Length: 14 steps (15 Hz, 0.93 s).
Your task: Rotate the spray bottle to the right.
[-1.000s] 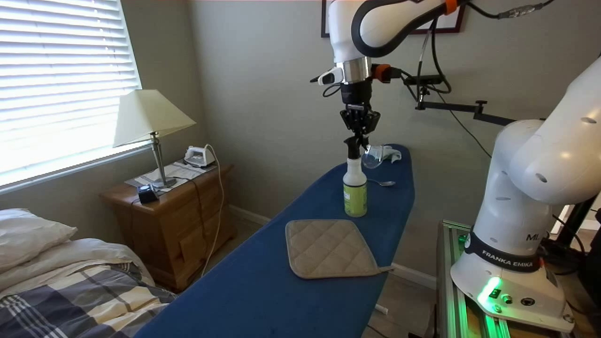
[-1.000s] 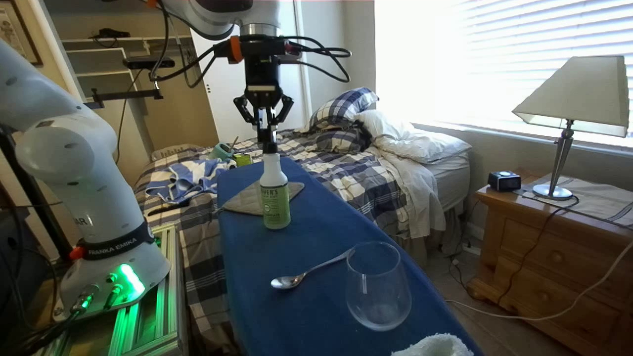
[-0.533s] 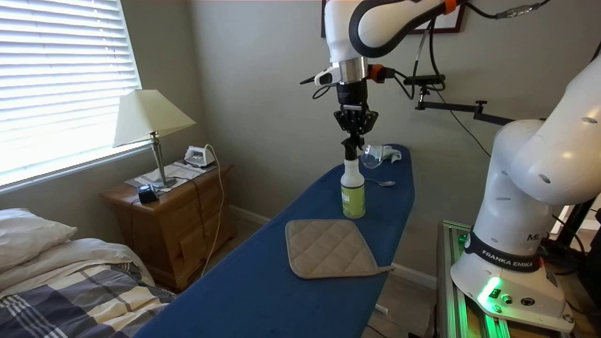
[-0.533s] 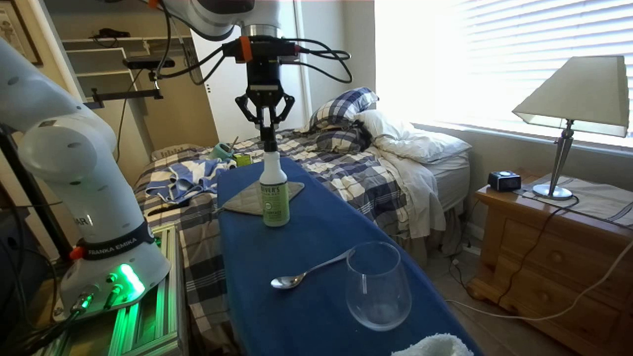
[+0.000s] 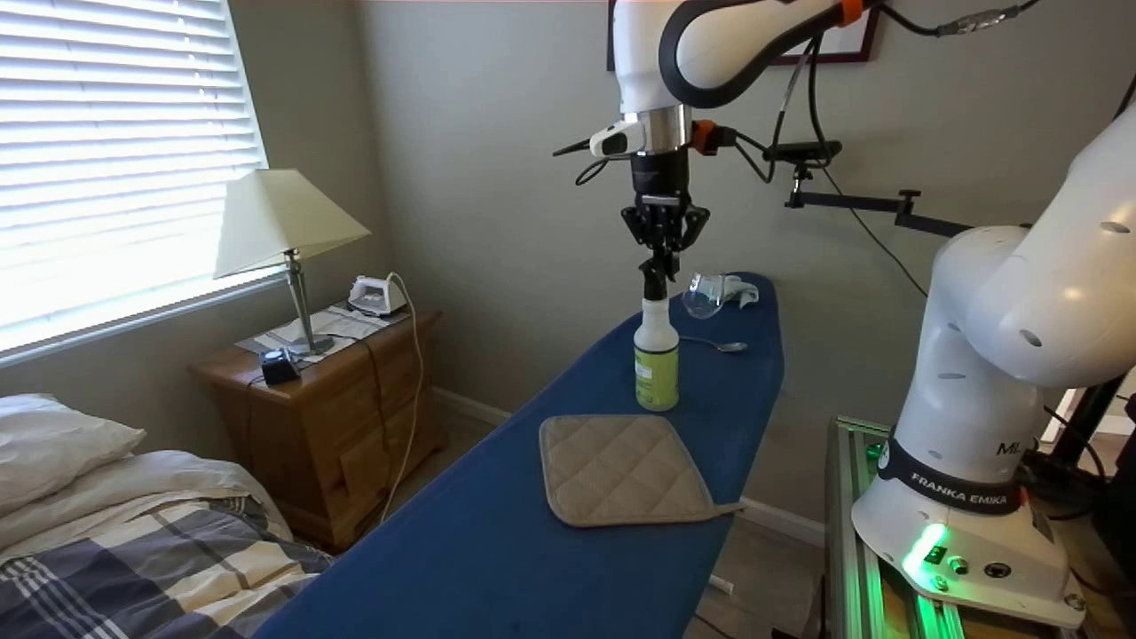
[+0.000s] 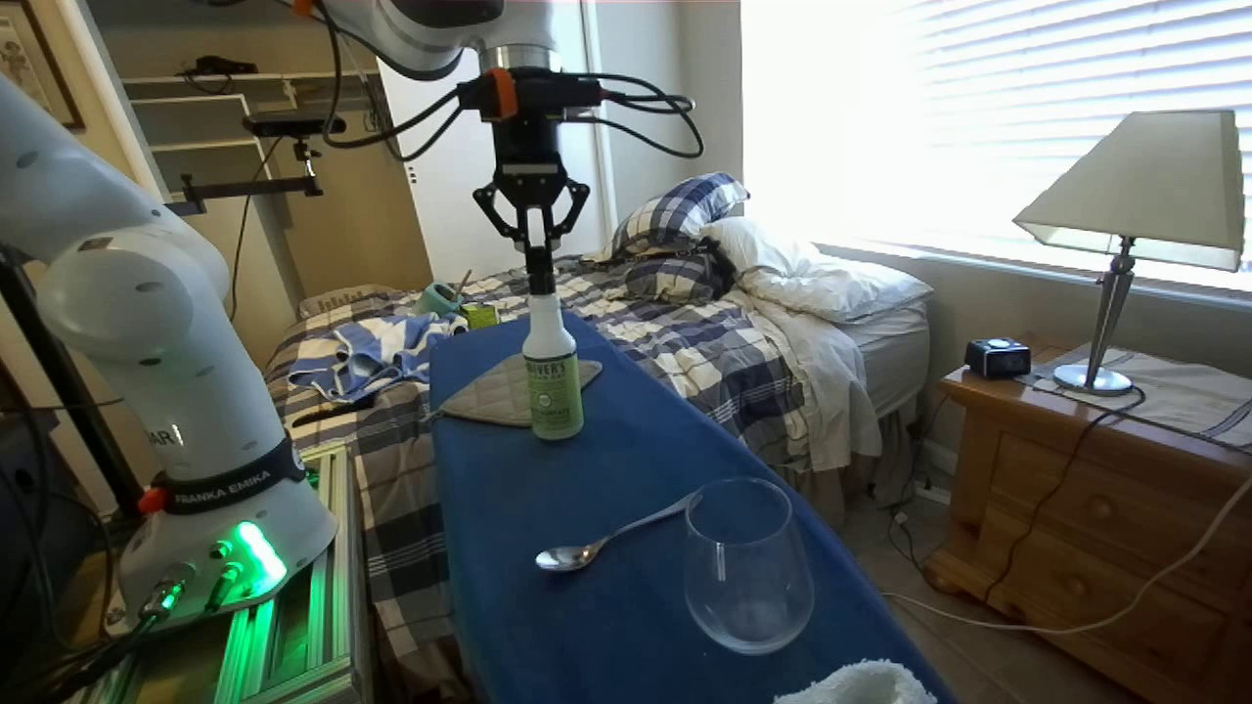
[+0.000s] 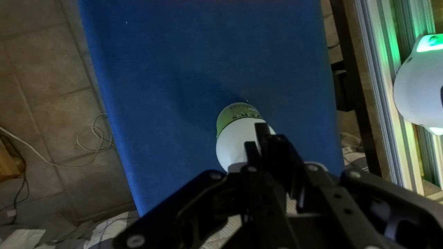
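Observation:
The spray bottle (image 5: 657, 377) has a green label, a white shoulder and a black trigger head. It stands nearly upright over the blue ironing board (image 5: 497, 532); I cannot tell whether its base touches the cloth. It also shows in an exterior view (image 6: 555, 391) with its lettering facing that camera, and from above in the wrist view (image 7: 232, 147). My gripper (image 6: 539, 262) is shut on the black spray head, coming straight down from above. The fingers (image 7: 256, 143) hide most of the head and neck in the wrist view.
The tan quilted pad (image 5: 626, 470) lies close beside the bottle. A spoon (image 6: 572, 557), a clear stemless glass (image 6: 749, 567) and a white cloth (image 6: 866, 684) lie toward the board's other end. The robot base (image 5: 967, 532) stands beside the board. A nightstand with a lamp (image 5: 288, 222) is beyond.
My gripper and the bottle have shifted slightly, leftward in an exterior view, nearer the pad. The wrist has turned a little, and the bottle's lettering has turned with it.

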Each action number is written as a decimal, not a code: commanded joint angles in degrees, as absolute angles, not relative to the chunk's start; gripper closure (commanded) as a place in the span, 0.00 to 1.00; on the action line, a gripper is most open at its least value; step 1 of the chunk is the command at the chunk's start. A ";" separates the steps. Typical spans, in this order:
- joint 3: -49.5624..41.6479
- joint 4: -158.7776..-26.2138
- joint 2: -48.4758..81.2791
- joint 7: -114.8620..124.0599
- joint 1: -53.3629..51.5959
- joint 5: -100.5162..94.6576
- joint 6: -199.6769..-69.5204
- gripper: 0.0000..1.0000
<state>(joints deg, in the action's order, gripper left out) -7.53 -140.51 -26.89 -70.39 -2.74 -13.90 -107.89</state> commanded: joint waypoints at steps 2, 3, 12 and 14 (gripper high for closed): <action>-7.87 -138.19 -26.21 -75.01 -2.71 -14.32 -107.53 0.95; -7.87 -137.97 -26.14 -75.59 -2.67 -14.26 -107.57 0.95; -7.26 -136.48 -26.01 -72.16 -1.98 -13.41 -109.41 0.13; -6.45 -135.63 -26.16 -68.83 -1.90 -13.20 -109.33 0.01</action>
<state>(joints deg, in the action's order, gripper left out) -7.47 -137.38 -26.68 -71.99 -2.35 -13.83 -108.90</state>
